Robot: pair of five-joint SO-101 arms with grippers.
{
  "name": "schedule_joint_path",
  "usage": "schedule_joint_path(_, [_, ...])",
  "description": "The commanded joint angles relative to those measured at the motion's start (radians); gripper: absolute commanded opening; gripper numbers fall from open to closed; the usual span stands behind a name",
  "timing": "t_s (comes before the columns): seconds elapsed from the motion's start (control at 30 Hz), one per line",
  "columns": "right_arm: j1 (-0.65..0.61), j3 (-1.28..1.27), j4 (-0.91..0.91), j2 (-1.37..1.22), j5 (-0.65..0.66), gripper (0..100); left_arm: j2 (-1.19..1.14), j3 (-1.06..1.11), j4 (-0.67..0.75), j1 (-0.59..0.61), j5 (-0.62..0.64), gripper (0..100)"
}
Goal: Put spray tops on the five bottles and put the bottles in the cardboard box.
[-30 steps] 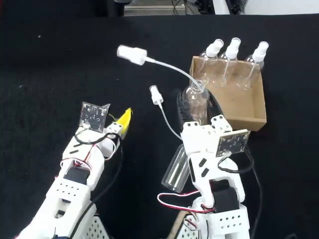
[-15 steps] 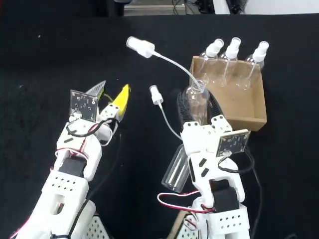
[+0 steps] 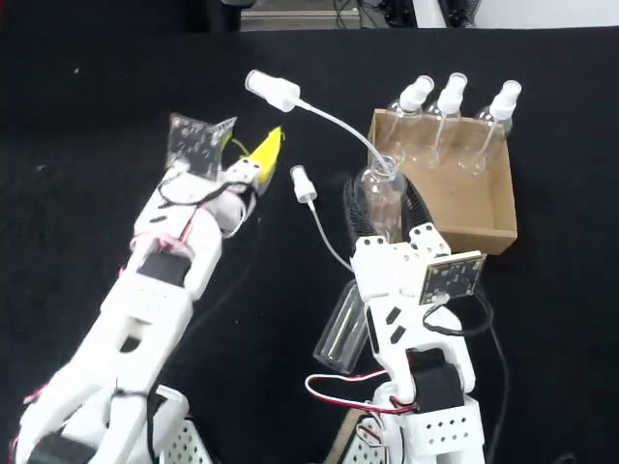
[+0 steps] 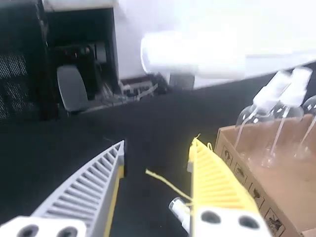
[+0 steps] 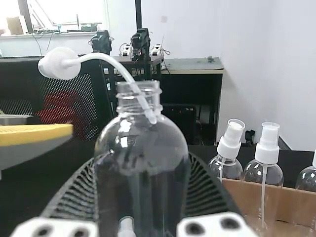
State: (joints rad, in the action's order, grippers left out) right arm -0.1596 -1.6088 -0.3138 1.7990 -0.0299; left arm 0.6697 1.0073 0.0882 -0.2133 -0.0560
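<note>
- Jaws of right gripper (image 3: 382,207) shut round clear plastic bottle (image 3: 378,188), upright, just beside brown cardboard box (image 3: 481,205).
- Tube of white spray top (image 3: 274,90) in bottle neck; head hangs out toward left arm.
- Jaws of left gripper (image 4: 158,145) half open, holding nothing, near that head.
- On black table (image 3: 87,106): 2nd white spray top (image 3: 304,184) btwn arms, 2nd clear bottle (image 3: 340,329) lying by right arm.
- Inside box: 3 capped bottles (image 3: 450,121).
</note>
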Motion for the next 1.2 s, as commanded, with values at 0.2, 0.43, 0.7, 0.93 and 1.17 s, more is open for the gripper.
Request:
schedule_joint_path(0.2, [-0.009,0.018,0.000,0.096,-0.009,1.1,-0.114,-0.199,0.025,-0.016,-0.002,21])
schedule_joint_path(0.43, [-0.009,0.016,-0.002,0.096,-0.009,1.1,-0.115,-0.225,0.023,-0.042,-0.002,21])
schedule_joint_path(0.7, [-0.009,0.015,-0.002,0.096,-0.008,1.1,-0.114,-0.282,0.025,-0.061,-0.008,21])
schedule_joint_path(0.93, [-0.009,0.015,-0.002,0.096,-0.012,1.1,-0.121,-0.338,0.025,-0.061,-0.009,21])
schedule_joint_path(1.17, [-0.009,0.015,-0.002,0.096,-0.012,1.1,-0.110,-0.352,0.025,-0.067,-0.009,21])
